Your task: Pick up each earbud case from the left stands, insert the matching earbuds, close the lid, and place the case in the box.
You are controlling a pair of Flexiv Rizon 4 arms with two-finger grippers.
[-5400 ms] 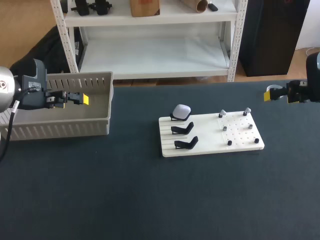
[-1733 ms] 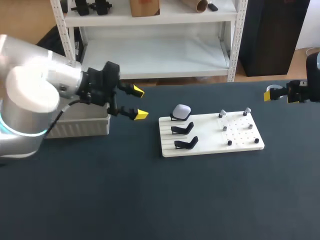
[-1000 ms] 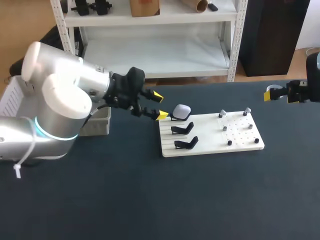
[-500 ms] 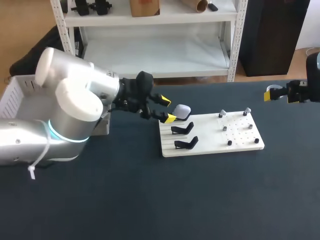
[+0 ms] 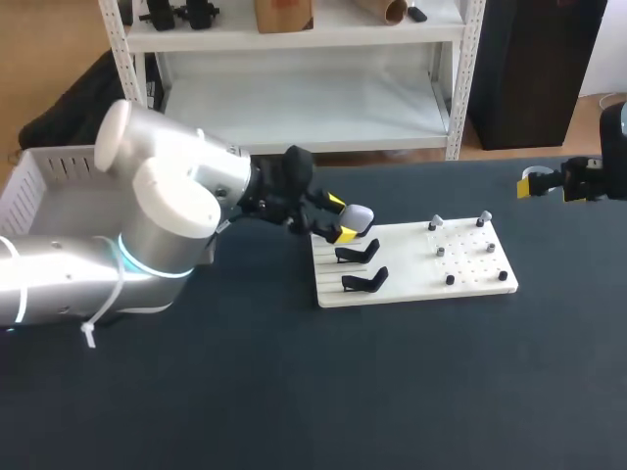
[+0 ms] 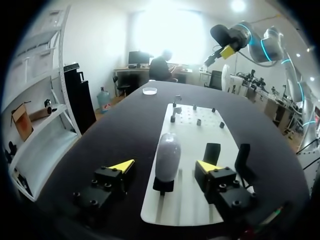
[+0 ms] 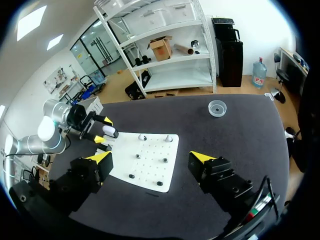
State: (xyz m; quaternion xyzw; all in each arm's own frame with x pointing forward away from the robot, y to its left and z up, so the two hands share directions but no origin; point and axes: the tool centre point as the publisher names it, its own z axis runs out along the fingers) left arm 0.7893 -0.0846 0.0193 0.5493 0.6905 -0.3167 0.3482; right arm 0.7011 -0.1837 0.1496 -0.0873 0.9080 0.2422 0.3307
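Earbud case [image 6: 167, 156] sits within the wide-open left tool [image 6: 165, 166]; right tool [image 7: 151, 157] also wide.

The left arm [image 5: 167, 211] has swung away from the box [image 5: 44, 157] and across the table to the white board [image 5: 470, 279]. Its gripper [image 5: 340, 219], which hung over the box 5.4 s ago, now has its 2 spread fingers on either side of the earbud case [image 5: 359, 215], apart from it.
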